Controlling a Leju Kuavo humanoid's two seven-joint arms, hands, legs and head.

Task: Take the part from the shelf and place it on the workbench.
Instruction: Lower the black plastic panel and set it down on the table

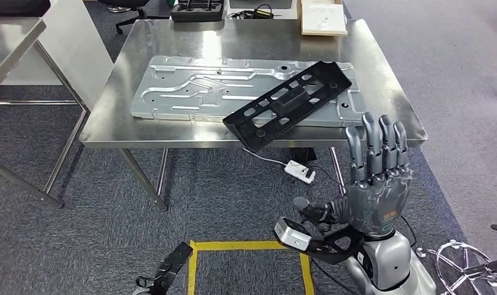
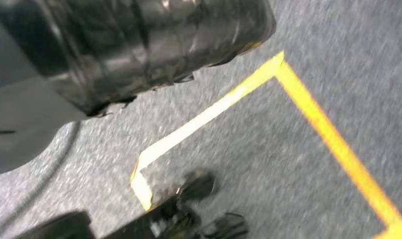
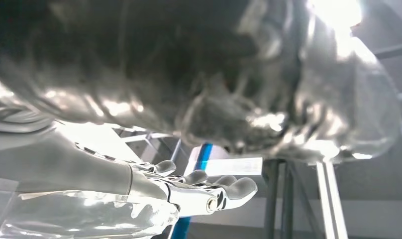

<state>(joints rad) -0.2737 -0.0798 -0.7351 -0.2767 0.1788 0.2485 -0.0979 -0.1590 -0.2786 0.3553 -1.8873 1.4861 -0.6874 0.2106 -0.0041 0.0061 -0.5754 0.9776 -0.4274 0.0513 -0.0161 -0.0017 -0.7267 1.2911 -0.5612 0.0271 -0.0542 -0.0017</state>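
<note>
black part (image 1: 293,102) lies on workbench (image 1: 172,132), apart from raised right hand (image 1: 376,184).

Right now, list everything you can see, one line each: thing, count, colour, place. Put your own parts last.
workbench: one, steel, straight ahead.
metal panel: one, silver, flat on the workbench.
black part: one, black, lying across the metal panel, one end over the near edge of the workbench.
second table: one, steel, far left.
tray: one, black, beyond the workbench.
board: one, beige, at the far edge of the workbench.
power strip: one, white, on the carpet under the workbench.
floor tape: one outline, yellow, on the carpet at your feet.
right hand: one, grey, raised, fingers straight, holding nothing.
left hand: dark, hanging low; fingers unclear.
</note>
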